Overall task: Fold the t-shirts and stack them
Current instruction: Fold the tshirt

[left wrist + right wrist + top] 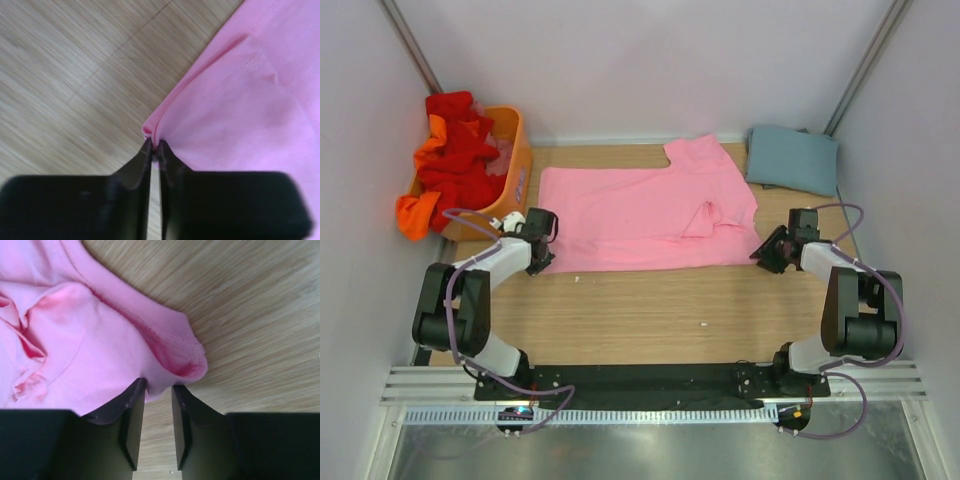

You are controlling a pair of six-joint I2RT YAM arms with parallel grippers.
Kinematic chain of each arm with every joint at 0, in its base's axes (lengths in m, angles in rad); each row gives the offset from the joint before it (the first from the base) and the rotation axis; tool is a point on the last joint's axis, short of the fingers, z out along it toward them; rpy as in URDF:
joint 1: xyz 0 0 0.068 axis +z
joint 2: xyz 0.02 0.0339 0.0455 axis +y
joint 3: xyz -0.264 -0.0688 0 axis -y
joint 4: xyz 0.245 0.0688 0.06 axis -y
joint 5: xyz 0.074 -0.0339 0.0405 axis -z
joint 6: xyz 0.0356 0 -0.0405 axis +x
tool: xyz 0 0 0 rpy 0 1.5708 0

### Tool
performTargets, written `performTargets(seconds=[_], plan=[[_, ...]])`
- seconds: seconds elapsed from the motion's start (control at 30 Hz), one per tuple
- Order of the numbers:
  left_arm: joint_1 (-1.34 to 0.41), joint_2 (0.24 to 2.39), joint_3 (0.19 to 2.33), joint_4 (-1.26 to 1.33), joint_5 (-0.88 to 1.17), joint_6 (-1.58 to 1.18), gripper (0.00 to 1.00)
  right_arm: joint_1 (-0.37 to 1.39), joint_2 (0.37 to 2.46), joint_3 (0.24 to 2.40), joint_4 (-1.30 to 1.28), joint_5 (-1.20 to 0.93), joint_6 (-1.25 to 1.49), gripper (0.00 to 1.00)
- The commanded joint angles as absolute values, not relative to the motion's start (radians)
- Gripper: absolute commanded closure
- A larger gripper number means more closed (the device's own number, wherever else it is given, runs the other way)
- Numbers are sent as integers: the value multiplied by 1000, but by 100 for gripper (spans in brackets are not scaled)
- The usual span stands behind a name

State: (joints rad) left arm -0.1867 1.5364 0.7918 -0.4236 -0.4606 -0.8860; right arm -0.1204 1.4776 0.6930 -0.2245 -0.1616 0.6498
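Two grips — left hand [155, 148] pinches a corner of the pink t-shirt [240, 110], right hand [158, 386] half-open at the hem — close it, then lift evenly.

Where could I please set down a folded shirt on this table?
Free: the wood strip between the pink t-shirt and the table's near edge. Smaller: behind the shirt, beside the orange basket. Crowded: far corners, with basket and grey-blue t-shirt.

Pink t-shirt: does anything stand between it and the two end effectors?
Nothing visible does. The left end effector pinches a corner of the light pink soft cloth t-shirt; the right end effector straddles another corner.
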Motion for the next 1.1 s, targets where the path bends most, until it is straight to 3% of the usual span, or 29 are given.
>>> performTargets(seconds=[0.0, 0.07, 0.1, 0.23, 0.8, 0.9, 0.93, 1.0, 1.03, 1.07], plan=[[-179, 1536, 804, -368, -497, -868, 100, -124, 1497, 661, -193, -147, 644, 68], [-178, 1514, 801, -370, -502, -862, 100, -124, 1490, 658, -195, -143, 637, 76], [-179, 1506, 799, -373, -502, -861, 100, -127, 1485, 660, -199, -135, 634, 85], [-179, 1436, 781, -409, -488, -856, 100, -149, 1430, 657, -245, -120, 624, 98], [-179, 913, 569, -679, -374, -930, 100, -179, 945, 600, -612, 14, 704, 99], [-228, 810, 551, -718, -367, -983, 94, -179, 894, 609, -667, 12, 735, 99], [-230, 796, 551, -739, -353, -1003, 82, -178, 878, 615, -696, 14, 739, 96], [-242, 764, 561, -758, -324, -1018, 69, -178, 836, 627, -721, 24, 747, 77], [-244, 759, 575, -799, -307, -1031, 48, -179, 828, 644, -742, 25, 753, 43], [-244, 753, 597, -831, -278, -1045, 39, -178, 824, 658, -753, 22, 753, 22]])
